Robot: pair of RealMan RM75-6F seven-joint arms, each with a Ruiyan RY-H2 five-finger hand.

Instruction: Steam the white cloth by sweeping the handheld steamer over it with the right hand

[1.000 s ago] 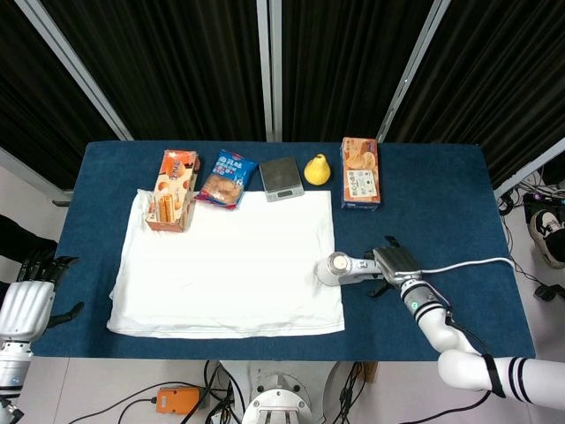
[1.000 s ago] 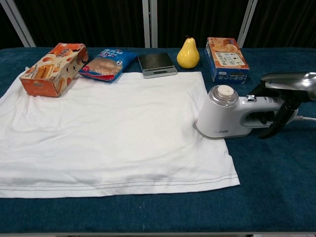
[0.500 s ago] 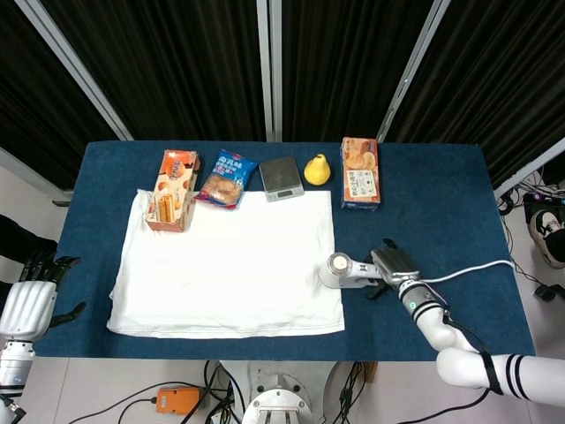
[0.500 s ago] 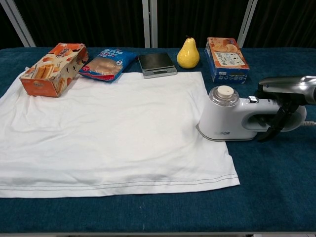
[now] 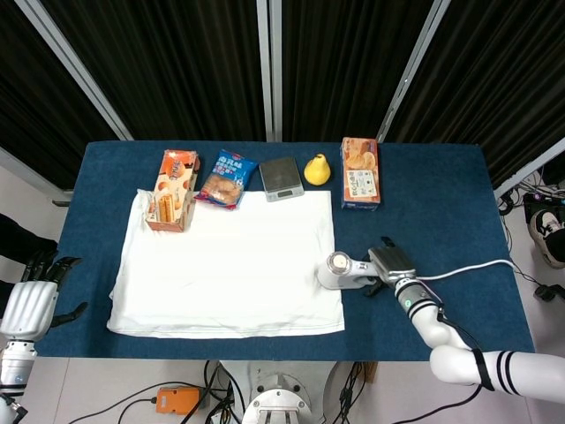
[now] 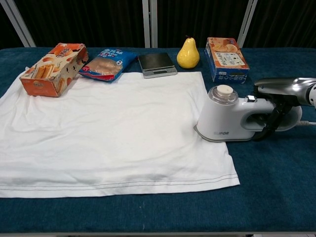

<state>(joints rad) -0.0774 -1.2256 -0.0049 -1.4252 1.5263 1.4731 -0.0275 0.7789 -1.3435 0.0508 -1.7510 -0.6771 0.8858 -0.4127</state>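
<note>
The right hand (image 6: 276,101) grips the handheld steamer (image 6: 232,120) by its handle at the white cloth's (image 6: 106,131) right edge. By my judgement, the sweep has barely begun; nearly all the cloth remains unsteamed.

White cloth (image 6: 108,133) on dark blue table cover (image 6: 276,187); white steamer (image 6: 237,118); yellow pear (image 6: 188,53); seemingly orange snack boxes (image 6: 52,69).
</note>
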